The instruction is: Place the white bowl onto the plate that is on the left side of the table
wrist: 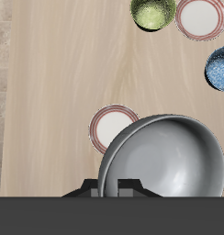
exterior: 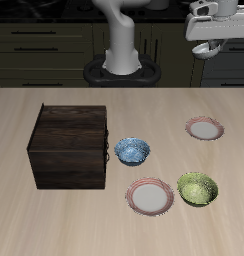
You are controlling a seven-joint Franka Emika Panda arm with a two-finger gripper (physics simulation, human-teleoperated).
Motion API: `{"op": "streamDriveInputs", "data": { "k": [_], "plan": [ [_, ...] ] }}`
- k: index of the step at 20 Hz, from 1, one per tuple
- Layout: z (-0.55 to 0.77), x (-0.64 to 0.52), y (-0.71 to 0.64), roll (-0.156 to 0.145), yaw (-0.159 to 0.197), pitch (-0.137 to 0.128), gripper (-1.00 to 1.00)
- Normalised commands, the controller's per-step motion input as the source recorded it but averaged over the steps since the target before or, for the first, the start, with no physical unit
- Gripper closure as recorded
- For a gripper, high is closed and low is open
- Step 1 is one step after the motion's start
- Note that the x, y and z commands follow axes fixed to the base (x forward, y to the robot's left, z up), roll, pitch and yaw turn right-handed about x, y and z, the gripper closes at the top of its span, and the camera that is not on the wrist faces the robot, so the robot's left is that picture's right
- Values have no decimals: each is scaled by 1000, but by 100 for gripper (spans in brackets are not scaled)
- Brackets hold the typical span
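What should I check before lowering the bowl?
1. White bowl held by end effector, well off the table: ok.
2. Left plate bare, nothing on it: ok.
3. Bowl centred over that plate: not ok; in the wrist view the plate sits off to one side, partly hidden by the bowl.
4. Blue bowl, yellow-green bowl and other plate apart from the target: ok.
5. Grip firm on the rim: cannot tell; contact is hidden.
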Motion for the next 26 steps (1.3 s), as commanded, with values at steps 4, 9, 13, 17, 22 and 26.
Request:
{"op": "streamDriveInputs", "data": {
  "k": [4,9,13,17,22,26],
  "plan": [
    [-183,75,25,-14,10,5,100],
    [-261,6,52,0,15,-22,100],
    [-372,-87,110,-2,8,-12,100],
    [-421,61,-14,-23,24,25,100],
    [-334,21,-22,-28,13,-6,100],
    [-294,-112,21,-14,10,-36,100]
  ]
}}
